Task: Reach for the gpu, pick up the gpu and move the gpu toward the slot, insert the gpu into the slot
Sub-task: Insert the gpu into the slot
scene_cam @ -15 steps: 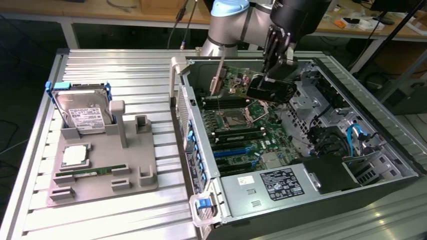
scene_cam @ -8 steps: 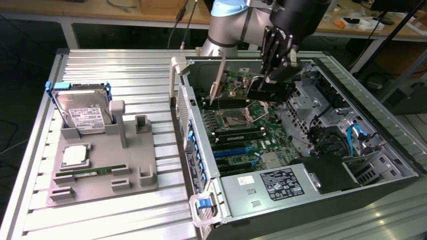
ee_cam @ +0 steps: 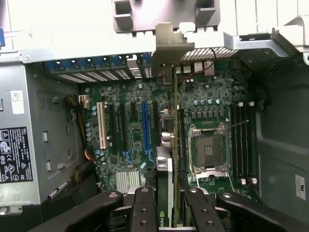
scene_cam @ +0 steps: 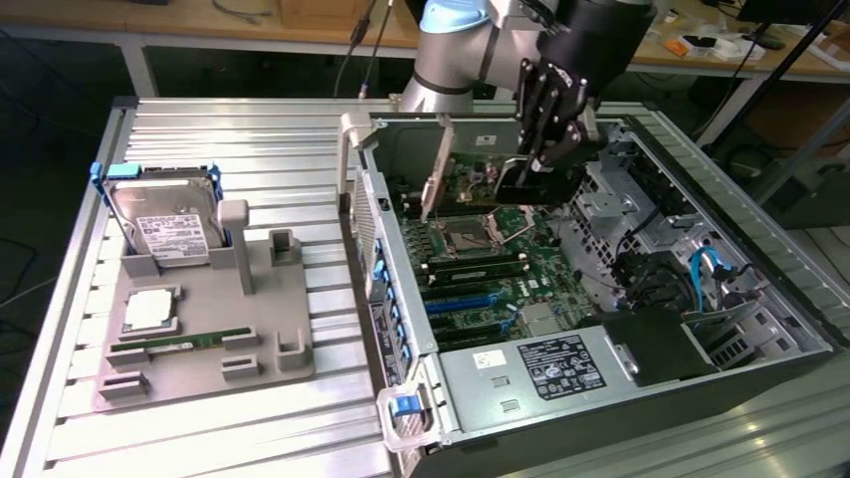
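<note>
The gripper [ee_cam: 167,200] is clamping the gpu [ee_cam: 165,162] edge-down (bracket toward the case [ee_cam: 251,39] wall), hovering just beside the slot [ee_cam: 144,126] so its edge can line up.

The computer case [scene_cam: 398,249] lies open upward, so the motherboard [ee_cam: 125,96] can be reached from above. The slot [ee_cam: 144,125] is flanked by a white connector strip [ee_cam: 101,124] and black strips (all low). The power supply [scene_cam: 558,363] walls one end. The gpu [ee_cam: 164,174], clamped in the gripper [ee_cam: 169,205], occupies the room over the board.
</note>
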Robot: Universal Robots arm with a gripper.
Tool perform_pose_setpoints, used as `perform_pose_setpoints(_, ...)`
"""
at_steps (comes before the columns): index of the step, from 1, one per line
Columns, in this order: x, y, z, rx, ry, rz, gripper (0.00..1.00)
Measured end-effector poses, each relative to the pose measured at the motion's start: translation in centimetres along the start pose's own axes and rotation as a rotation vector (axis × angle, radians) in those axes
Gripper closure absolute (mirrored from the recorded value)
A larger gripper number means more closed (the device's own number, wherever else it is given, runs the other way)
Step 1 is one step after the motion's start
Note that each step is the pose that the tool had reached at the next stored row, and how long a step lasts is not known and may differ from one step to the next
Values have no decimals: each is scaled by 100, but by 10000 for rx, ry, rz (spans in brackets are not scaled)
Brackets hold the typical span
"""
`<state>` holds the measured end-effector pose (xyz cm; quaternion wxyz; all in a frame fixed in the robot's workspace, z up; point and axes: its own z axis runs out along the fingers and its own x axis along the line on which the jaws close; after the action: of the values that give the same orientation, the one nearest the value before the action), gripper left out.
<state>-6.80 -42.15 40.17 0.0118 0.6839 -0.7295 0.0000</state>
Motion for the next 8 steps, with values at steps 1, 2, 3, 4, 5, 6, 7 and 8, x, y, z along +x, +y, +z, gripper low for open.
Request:
perform_pose_setpoints(1,-1,-11,7,29,3,-16,73)
perform_pose_setpoints(2,-2,-22,12,59,9,-26,73)
perform_pose_setpoints(3,-3,-33,18,96,14,-37,73)
perform_pose_setpoints(4,-3,-43,24,132,18,-47,73)
perform_pose_setpoints(5,-4,-49,30,174,24,-53,73)
perform_pose_setpoints(6,-4,-50,33,215,30,-56,73)
perform_pose_setpoints(7,-4,-50,36,280,40,-58,73)
perform_pose_setpoints(8,-4,-50,40,356,45,-57,73)
